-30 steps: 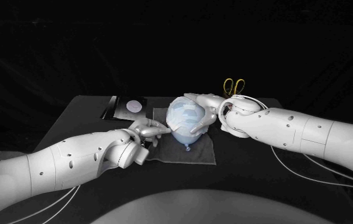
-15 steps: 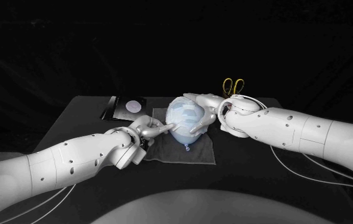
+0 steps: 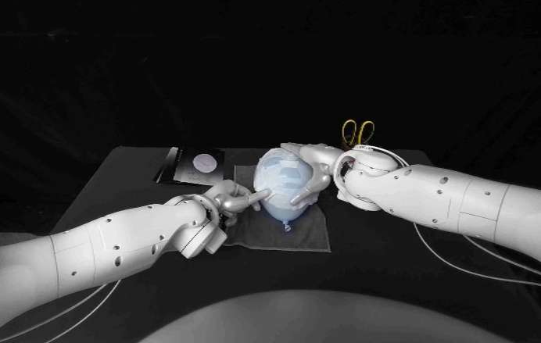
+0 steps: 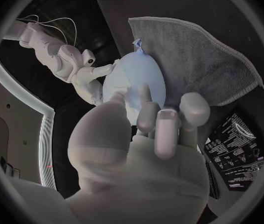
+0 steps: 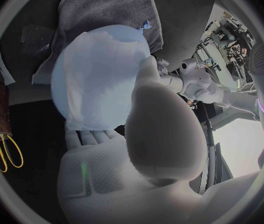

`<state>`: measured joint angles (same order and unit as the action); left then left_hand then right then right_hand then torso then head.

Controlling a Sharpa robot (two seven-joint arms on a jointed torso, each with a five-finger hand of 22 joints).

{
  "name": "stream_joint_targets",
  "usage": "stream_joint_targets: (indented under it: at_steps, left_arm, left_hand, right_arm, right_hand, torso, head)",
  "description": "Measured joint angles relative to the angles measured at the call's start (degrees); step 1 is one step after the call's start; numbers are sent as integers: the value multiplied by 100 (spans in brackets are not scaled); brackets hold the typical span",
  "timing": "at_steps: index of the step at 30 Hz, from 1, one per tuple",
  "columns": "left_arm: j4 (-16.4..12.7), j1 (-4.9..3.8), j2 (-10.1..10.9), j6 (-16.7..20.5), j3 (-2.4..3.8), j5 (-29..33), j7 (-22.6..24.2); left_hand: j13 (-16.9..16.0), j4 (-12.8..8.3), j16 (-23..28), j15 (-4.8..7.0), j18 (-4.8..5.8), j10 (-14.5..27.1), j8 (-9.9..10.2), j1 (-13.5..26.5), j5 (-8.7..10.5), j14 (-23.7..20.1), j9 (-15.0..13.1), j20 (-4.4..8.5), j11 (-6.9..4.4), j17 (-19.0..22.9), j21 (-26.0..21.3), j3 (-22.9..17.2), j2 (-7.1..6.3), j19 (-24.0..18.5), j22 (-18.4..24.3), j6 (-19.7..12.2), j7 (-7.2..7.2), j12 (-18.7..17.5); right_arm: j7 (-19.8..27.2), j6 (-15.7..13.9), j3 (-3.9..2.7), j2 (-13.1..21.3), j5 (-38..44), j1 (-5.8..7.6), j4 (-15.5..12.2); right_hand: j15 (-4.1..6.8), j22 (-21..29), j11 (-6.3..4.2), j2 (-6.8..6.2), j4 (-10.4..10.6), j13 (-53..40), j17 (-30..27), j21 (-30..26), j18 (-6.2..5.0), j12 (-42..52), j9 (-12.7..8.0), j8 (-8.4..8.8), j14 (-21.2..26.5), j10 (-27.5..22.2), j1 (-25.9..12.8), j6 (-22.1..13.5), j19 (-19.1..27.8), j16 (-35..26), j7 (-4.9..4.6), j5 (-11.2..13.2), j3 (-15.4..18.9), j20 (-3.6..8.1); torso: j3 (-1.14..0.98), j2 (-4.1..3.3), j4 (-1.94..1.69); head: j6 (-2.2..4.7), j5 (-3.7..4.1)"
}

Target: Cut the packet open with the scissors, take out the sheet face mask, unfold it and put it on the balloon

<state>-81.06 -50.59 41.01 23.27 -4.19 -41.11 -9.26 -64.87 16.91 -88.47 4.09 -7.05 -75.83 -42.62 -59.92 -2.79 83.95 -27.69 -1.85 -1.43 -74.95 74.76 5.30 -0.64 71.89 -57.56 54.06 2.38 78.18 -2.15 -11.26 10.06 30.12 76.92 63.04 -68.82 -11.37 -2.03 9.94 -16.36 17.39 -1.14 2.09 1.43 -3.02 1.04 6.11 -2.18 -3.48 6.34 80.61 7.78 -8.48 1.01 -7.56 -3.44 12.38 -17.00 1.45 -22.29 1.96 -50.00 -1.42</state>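
Head view: the sheet face mask [image 3: 282, 173] already drapes the balloon [image 3: 285, 212], which sits mid-table on a grey cloth [image 3: 304, 237]. The right hand [image 3: 319, 169] cups the balloon from three o'clock. The left hand [image 3: 231, 199], holding nothing, touches it from eight o'clock. The packet [image 3: 191, 165] lies at ten o'clock, the scissors [image 3: 359, 132] at one.

Left wrist view: the fingers are apart, with one tip on the balloon.

Right wrist view: the mask covers most of the balloon, so probably only smoothing remains.

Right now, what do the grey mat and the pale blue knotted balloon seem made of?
The grey mat: probably matte terry-like cloth, fuzzy with a stitched hem. The pale blue balloon: likely thin rubber, smooth with a tied neck.
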Motion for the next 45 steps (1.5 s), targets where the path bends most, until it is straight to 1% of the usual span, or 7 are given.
stream_joint_targets:
  at_steps: [10, 19, 24, 29, 40, 43, 45]
  left_arm:
    - [12, -1, -87, -164, 13, -64, -246]
    - [13, -1, -73, -354, 13, -199, -440]
    - [12, 0, -48, -437, 11, -311, -559]
    - [10, 0, -50, -498, 11, -447, -680]
    - [-243, 3, 222, -591, 71, -527, -638]
    - [-359, 3, 356, -591, 137, -432, -478]
    - [-415, -1, 439, -580, 180, -349, -350]
  left_hand:
    - [-303, -10, -67, 83, 0, -263, -10, -524, 1, 0, 139, 72, -81, 0, 152, 83, 650, 152, -288, 143, -83, 103]
    - [-385, -226, -67, 115, 91, -263, 73, -1598, 0, 6, 294, 92, -81, 0, 173, -4, 528, 173, -335, 183, -124, 97]
    - [-465, -430, -67, 136, 93, -261, 120, -2035, -1, 11, 388, 103, -81, 0, 235, -161, 197, 225, -423, 203, -144, 105]
    - [-557, -531, -67, 143, 94, -262, 184, -2378, -1, 19, 467, 113, -78, 0, 269, -263, 65, 275, -503, 224, -164, 216]
    - [-707, -46, 23, 130, 95, -123, 249, -2232, -1, 10, 573, 81, -23, 0, 107, 283, 15, 85, -181, 223, -18, -144]
    - [309, -22, 85, 31, 93, 135, 250, -1760, -1, 5, 588, 32, 43, 0, -18, 549, 65, -58, 28, 130, 72, -410]
    - [479, -16, 112, 28, 94, 216, 250, -1521, -2, 8, 590, 11, 66, 0, -78, 665, 143, -117, 133, 100, 102, -436]
  right_arm:
    - [-3, 6, 2, 0, -3, 0, -14]
    - [-3, 8, 1, 7, -10, 0, -18]
    - [-3, 9, 0, 13, -15, 0, -19]
    - [-3, 9, 0, 17, -21, 1, -21]
    - [-3, 9, 0, 36, -35, 1, -39]
    - [-2, 9, 0, 47, -40, 1, -43]
    - [-1, 9, 0, 51, -43, 1, -46]
  right_hand:
    - [0, -1, -20, 0, 0, 0, 0, 0, 1, 0, 17, -24, 0, -21, 0, 19, 0, 0, 19, 0, 0, 0]
    - [0, 5, -20, 0, 0, 0, 1, 0, 2, 0, 17, -23, 0, -20, 0, 40, 0, 0, -3, 0, 0, 0]
    - [0, 5, -20, 0, 0, 0, 1, 0, 2, 0, 18, -23, 0, -20, 0, 41, 0, 0, -3, 0, 0, 0]
    - [0, 4, -20, 0, 0, 0, 1, 0, 3, 0, 27, -23, 0, -20, -1, 40, 0, 0, -3, 0, 0, 0]
    - [0, 4, -20, 0, 0, 0, 2, 0, 4, 0, 33, -27, 0, -20, -1, 40, 0, 0, -2, 0, 0, 0]
    - [0, 3, -20, 0, 0, 0, 2, 0, 4, 0, 33, -46, 0, -20, -1, 40, 0, 0, -2, 0, 0, 0]
    - [0, 3, -20, 0, 0, 0, 2, 0, 5, 0, 32, -46, 0, -20, -1, 40, 0, 0, -2, 0, 0, 0]
  torso:
    - [0, -3, 2]
    - [-2, 2, 3]
    - [-2, 2, -1]
    - [0, 1, -2]
    - [2, 1, -4]
    - [0, 1, -6]
    - [0, 2, -7]
  head:
    - [0, 10]
    - [0, 40]
    - [0, 42]
    - [0, 27]
    - [0, 35]
    - [0, 36]
    - [0, 30]
